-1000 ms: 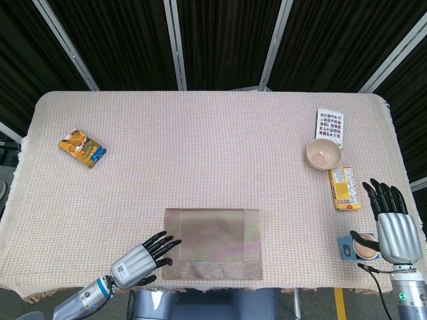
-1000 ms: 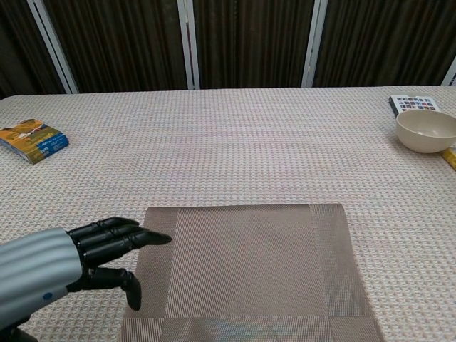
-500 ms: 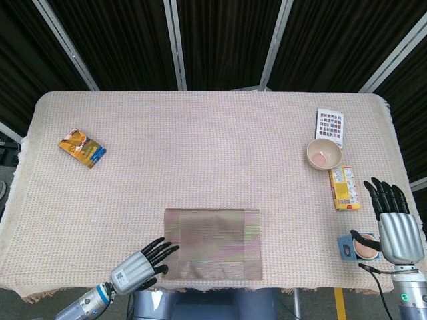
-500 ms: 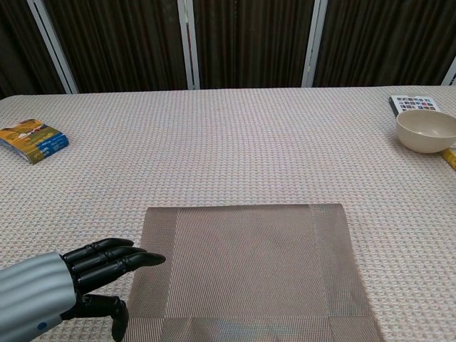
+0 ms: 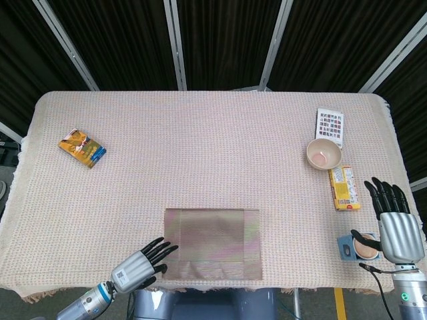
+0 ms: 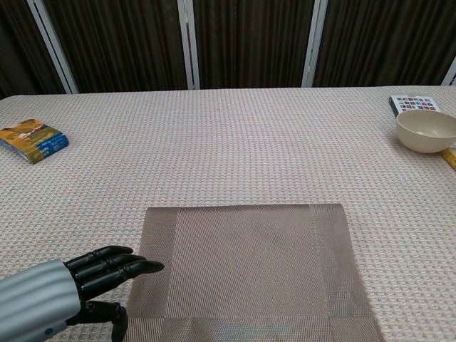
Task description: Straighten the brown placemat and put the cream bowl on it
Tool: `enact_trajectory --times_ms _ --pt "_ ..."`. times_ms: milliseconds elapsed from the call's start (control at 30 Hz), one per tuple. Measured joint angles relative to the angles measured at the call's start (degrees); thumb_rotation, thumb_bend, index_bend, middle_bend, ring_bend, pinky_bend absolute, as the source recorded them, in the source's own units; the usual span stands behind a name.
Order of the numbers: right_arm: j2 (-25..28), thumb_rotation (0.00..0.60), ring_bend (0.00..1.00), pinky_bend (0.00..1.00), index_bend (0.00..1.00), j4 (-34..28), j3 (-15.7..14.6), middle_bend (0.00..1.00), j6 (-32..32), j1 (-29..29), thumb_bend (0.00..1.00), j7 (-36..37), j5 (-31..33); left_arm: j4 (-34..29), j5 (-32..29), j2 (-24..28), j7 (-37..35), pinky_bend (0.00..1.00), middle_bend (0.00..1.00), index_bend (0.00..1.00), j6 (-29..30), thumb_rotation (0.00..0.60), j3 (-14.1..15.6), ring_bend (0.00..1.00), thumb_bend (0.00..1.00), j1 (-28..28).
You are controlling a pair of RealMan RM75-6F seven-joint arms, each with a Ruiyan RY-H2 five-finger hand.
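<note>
Placemat (image 5: pixel 213 243) first: the brown woven mat lies flat on the cloth-covered surface (image 5: pixel 200 153) at the near edge, centre-left. Its long axis runs left to right and its edges look parallel to the surface's front edge, so it appears straight. Over the last second the left hand (image 5: pixel 141 264) has drawn back toward the near-left corner. Its fingers are spread, hold nothing, and now reach just over the mat's left border. I judge it to be lowering to the mat.

The cream bowl (image 5: pixel 323 154) stands upright, mouth up, far off at the right side, well apart from the mat. It sits between a card of coloured squares (image 5: pixel 329 126) and a yellow packet (image 5: pixel 343 188). The right hand (image 5: pixel 395 223) has barely shifted; it hovers near the surface's right edge with fingers extended, empty, and the bowl is not yet approached.
</note>
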Motion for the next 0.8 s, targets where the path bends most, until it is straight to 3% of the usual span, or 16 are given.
enact_trajectory --times_ms 800 --pt "-0.1 0.6 0.0 0.0 0.0 0.1 0.3 0.0 -0.2 -0.2 0.0 -0.3 0.2 0.8 -1.6 -2.8 0.9 0.0 0.0 0.47 -1.3 0.6 0.0 0.0 0.32 -1.9"
